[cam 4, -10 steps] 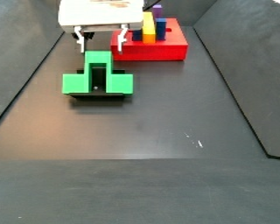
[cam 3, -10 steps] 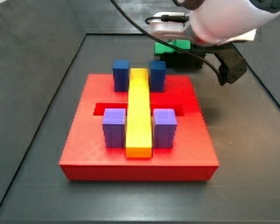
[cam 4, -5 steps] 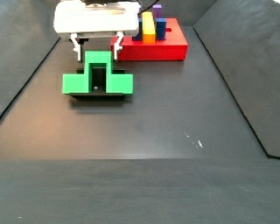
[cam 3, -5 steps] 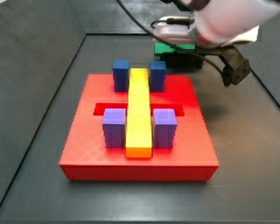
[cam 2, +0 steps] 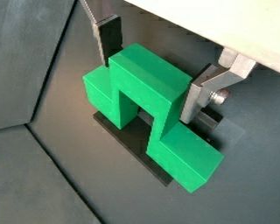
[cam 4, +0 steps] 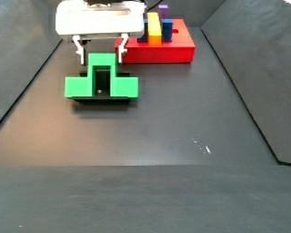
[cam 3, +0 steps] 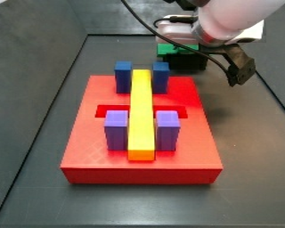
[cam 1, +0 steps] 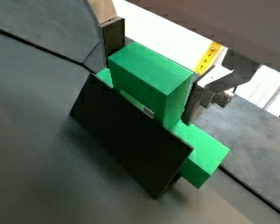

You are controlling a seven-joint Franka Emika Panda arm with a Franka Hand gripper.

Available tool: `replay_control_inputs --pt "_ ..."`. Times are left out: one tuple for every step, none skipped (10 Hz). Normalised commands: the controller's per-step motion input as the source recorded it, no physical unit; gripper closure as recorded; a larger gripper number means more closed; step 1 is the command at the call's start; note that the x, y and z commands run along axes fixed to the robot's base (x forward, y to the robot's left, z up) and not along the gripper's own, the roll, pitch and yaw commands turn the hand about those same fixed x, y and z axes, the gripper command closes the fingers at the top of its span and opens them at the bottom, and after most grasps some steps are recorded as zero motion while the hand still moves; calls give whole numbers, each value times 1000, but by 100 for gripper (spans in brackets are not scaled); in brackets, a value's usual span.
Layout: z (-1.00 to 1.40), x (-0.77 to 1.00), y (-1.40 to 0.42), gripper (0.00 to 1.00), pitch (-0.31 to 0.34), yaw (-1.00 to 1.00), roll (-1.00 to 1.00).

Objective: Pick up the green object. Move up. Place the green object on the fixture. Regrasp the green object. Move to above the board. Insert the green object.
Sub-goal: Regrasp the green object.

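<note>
Your pincer (cam 4: 101,43) sits low over the green object (cam 4: 101,80) resting on the dark fixture (cam 1: 130,140), beside the red board (cam 3: 139,138), its silver fingers (cam 2: 206,87) straddling the raised centre, spread or perhaps just touching, hard to tell.

Dark floor (cam 4: 148,155) carries red board (cam 3: 97,151), fixture (cam 1: 130,144); end effector (cam 4: 99,42) above.

- You see a yellow bar (cam 3: 140,116) lying lengthwise.
- Two blue blocks (cam 3: 124,75) flank its far end.
- Two purple blocks (cam 3: 115,131) flank its near end.
</note>
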Motion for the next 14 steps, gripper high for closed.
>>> replay_control_inputs --pt "0 0 0 0 0 0 0" --pt "0 0 0 100 0 0 0" --pt "0 0 0 100 0 0 0" --pt "0 0 0 100 0 0 0" --pt "0 0 0 100 0 0 0" --pt "0 0 0 100 0 0 0" --pt "0 0 0 100 0 0 0" --pt "0 0 0 100 0 0 0" --pt "0 0 0 100 0 0 0" --pt "0 0 0 100 0 0 0" --pt "0 0 0 100 0 0 0" --pt "0 0 0 100 0 0 0" --pt "0 0 0 100 0 0 0" --pt "0 0 0 100 0 0 0"
